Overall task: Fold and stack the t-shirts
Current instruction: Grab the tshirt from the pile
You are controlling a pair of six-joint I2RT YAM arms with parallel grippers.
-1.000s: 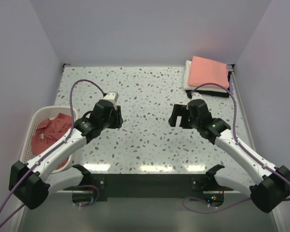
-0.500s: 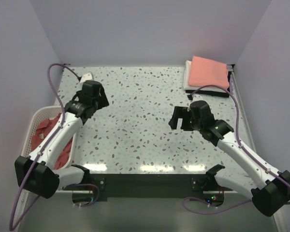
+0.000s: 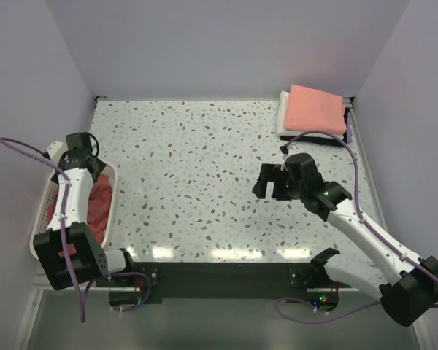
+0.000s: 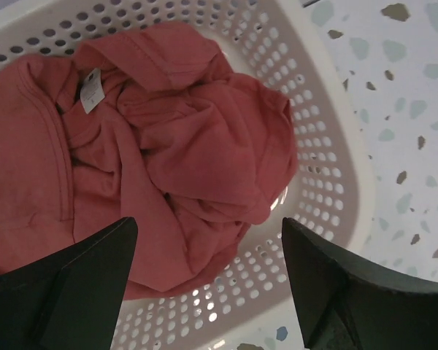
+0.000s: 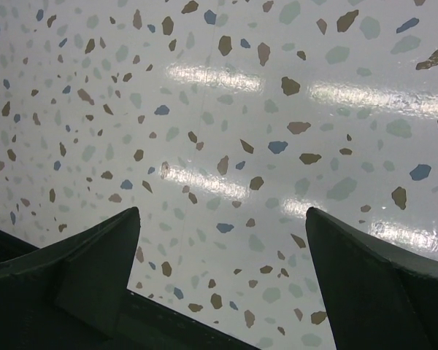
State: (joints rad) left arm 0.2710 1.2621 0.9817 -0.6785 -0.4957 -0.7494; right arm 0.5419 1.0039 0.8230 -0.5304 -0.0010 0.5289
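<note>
Here, the brick-red t-shirt (image 4: 168, 146) lay crumpled in the white mesh basket (image 4: 336, 168) at the left edge of the table (image 3: 204, 146). It was bunched in loose folds, unfolded, with a small white label (image 4: 93, 93) turned up near a stitched seam. The left gripper (image 4: 208, 226) hung over this heap with its two dark fingers spread wide, one to each side, and nothing held between them. Whether the tips touched the cloth could not be told.

At the far right corner of the table a salmon-pink shirt (image 3: 317, 108), folded to a neat rectangle, sat on top of a folded white shirt (image 3: 283, 122). A dark edge showed along the near side of that stack (too thin to say what it was).

The right gripper (image 5: 220, 219) was likewise spread wide and empty, over bare speckled tabletop right of centre, well apart from both the stack and the basket.

The left wrist view alone showed the label and the seams. The overhead view alone showed the folded stack and both arms together. The right wrist view showed only tabletop, glare and the dark strip along the table's front edge between its fingers.
</note>
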